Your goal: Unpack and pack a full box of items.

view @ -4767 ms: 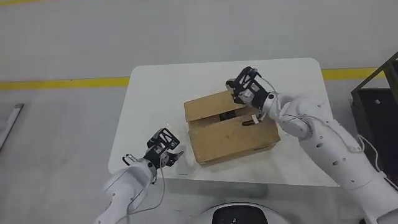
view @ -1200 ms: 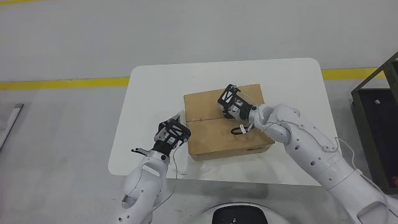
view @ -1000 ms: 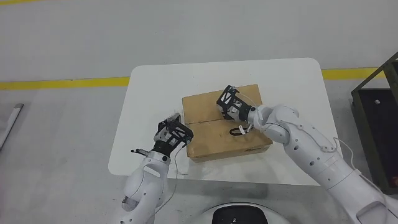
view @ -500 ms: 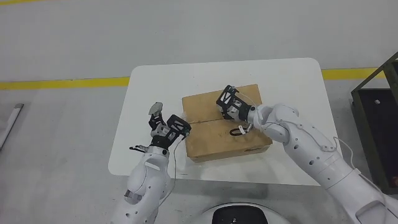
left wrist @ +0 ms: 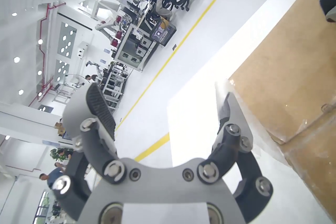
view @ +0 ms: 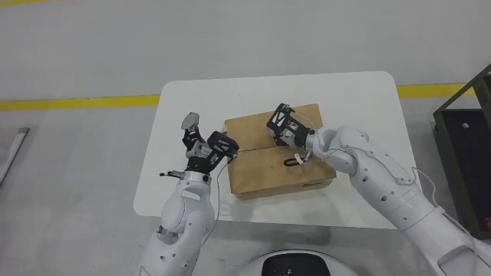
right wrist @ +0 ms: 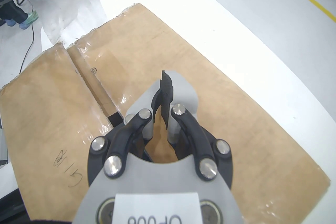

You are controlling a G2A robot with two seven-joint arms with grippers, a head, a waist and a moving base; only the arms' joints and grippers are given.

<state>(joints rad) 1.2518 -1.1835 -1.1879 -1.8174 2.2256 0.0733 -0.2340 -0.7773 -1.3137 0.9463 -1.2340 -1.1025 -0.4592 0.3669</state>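
Observation:
A brown cardboard box (view: 280, 170) lies in the middle of the white table (view: 353, 96), both top flaps down and meeting at a seam (right wrist: 86, 78). My right gripper (view: 279, 123) is shut with nothing held, its tips (right wrist: 164, 87) resting over the far flap (right wrist: 183, 57) close to the seam. At the box's left end my left gripper (view: 205, 134) stands open and tilted upward. One of its fingers (left wrist: 229, 114) is right beside the box's corner (left wrist: 283, 70); the other finger (left wrist: 101, 109) hangs in free air.
Bare table surface (view: 176, 176) lies left of the box and behind it. A dark metal rack (view: 464, 119) stands off the table's right side. Yellow lines (view: 77, 102) cross the floor.
The far flap, raised 4.8 s ago, now lies flat under the right gripper. My left gripper came from the table's front left to the box's left end, then turned upward.

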